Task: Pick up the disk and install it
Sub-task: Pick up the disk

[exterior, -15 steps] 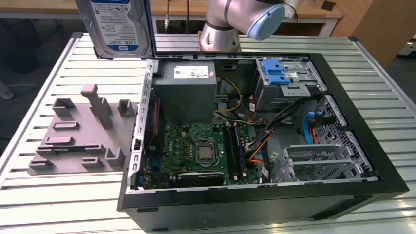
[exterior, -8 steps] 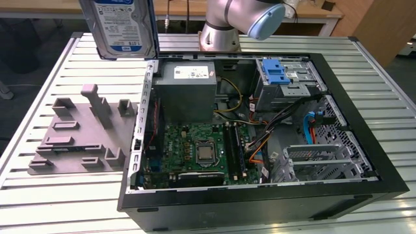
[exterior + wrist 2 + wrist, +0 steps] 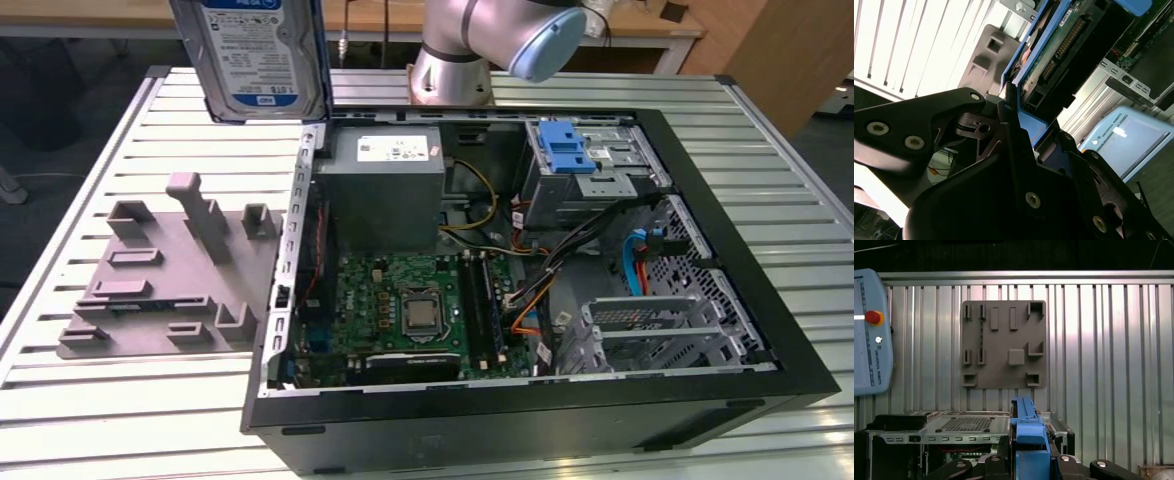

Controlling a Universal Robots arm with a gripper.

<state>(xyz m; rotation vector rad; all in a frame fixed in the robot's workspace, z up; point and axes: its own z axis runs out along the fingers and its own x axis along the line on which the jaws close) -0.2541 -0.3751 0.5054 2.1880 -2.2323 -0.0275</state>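
Above the far edge of the table [image 3: 120, 400], by the far corner of the open PC case [image 3: 534, 420], we have the disk [image 3: 254, 55] in the air with its label facing the exterior camera. In the second wrist view the gripper [image 3: 1034, 125] jaws are clenched on its blue side rails. Step 1, pickup, looks done. Install is not: the disk isn't seated in the drive cage [image 3: 587, 170]. The slatted metal table also carries 1 grey fixture plate [image 3: 160, 270] beside the case, on the exterior view's left. A wooden desk [image 3: 641, 25] stands behind.

Robotics lab, slatted metal workbench [image 3: 134, 400], opened computer case [image 3: 534, 405], grey fixture plate [image 3: 147, 290], teach pendant [image 3: 869, 340]
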